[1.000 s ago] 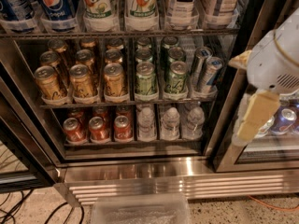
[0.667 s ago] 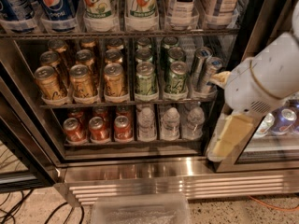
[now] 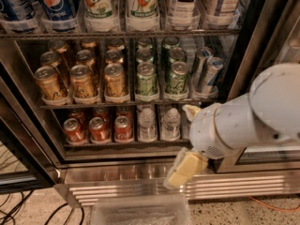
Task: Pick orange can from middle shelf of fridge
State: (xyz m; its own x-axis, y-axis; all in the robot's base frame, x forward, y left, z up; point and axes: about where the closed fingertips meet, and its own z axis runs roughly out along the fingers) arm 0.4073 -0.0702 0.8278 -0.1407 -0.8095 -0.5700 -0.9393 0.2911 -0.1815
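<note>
Tool (image 3: 185, 168) sits low, in front of the fridge (image 3: 117, 172) steel base, just above the vent grille (image 3: 234, 189). Open or closed? Open. White arm (image 3: 243, 123) runs off right. Orange can (image 3: 115, 80) is up-left, well apart from the tool: upright, front row, middle shelf (image 3: 131, 103), green cans (image 3: 146, 78) just beside. Red cans (image 3: 98, 129) on the rack below.

A blue bottle (image 3: 57, 3) on the top rack (image 3: 117, 33) is showing the Pepsi name. Beside it, 2 pale bottles (image 3: 99, 3) are carrying 7UP labels. The gripper (image 3: 184, 168) is hanging low before the steel base (image 3: 117, 175) of the fridge (image 3: 28, 125).
</note>
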